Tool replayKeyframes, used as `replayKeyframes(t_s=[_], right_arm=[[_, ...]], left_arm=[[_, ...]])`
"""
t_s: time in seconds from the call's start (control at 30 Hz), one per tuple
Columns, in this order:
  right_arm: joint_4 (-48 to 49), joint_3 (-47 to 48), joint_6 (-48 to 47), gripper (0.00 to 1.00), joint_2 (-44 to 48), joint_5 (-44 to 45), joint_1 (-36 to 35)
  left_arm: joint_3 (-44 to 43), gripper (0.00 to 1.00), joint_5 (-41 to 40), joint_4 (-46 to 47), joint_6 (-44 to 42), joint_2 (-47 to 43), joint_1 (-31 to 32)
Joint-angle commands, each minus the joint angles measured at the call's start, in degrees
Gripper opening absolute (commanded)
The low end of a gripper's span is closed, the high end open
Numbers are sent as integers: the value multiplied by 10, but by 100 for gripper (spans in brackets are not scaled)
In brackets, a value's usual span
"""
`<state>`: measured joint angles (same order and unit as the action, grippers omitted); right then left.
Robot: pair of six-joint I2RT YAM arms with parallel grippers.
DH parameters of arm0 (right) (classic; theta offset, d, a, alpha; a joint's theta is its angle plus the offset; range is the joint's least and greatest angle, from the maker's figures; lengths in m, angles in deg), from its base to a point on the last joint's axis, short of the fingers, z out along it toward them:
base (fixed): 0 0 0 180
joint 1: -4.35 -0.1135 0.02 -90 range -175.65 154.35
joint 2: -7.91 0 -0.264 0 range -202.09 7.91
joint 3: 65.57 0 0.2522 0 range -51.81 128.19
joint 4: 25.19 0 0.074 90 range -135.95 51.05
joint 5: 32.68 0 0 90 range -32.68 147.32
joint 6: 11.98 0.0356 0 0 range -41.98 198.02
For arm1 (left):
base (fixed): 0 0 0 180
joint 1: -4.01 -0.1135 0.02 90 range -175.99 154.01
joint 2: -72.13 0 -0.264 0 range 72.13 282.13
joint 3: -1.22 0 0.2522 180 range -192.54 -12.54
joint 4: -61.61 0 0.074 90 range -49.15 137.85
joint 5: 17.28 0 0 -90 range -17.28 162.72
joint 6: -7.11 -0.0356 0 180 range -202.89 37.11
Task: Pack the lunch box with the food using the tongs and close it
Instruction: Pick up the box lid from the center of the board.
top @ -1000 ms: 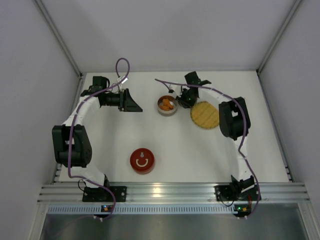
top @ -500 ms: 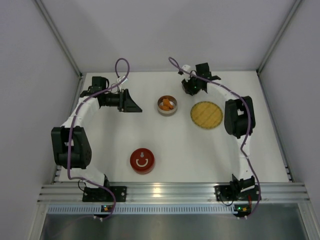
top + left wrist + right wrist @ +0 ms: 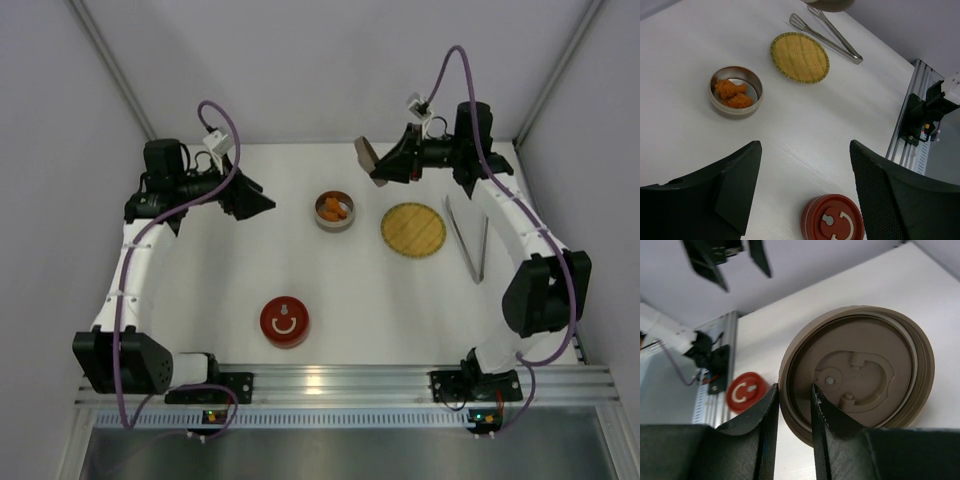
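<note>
We count two food [image 3: 732, 94] pieces, one tongs [image 3: 847, 54], one plate [image 3: 800, 57]; white surface [image 3: 805, 115], grey walls [image 3: 330, 60]. Left claw [image 3: 805, 147] spread, right claw [image 3: 794, 388] pinching a brown lid [image 3: 860, 375].

The lunch box [image 3: 334, 212], a round silver tin, stands open and upright on the worktop [image 3: 380, 300] with two orange food chunks [image 3: 732, 93] inside. Slim silver tongs [image 3: 468, 237] lie flat at its 3 o'clock, well apart, joined end toward 6 o'clock. A brown round lid [image 3: 855, 372] hangs tilted at 1 o'clock, its rim pinched between the fingers of the right gripper [image 3: 792, 400].
</note>
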<state>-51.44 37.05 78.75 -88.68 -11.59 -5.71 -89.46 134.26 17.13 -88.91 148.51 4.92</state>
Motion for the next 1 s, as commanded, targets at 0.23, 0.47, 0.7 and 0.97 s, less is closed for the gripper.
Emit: replayKeyframes(t_s=[0.23, 0.47, 0.7, 0.97], right_arm=[[134, -87, 132, 0, 125, -149, -52], [129, -87, 125, 0, 171, -131, -81], [127, -92, 115, 0, 203, -110, -106], [127, -71, 115, 0, 207, -94, -135]], left_arm=[[51, 79, -34, 157, 128, -35, 105], [114, 78, 0, 392, 268, -41, 149], [124, 77, 14, 581, 383, -22, 154], [107, 77, 28, 656, 417, 5, 198]])
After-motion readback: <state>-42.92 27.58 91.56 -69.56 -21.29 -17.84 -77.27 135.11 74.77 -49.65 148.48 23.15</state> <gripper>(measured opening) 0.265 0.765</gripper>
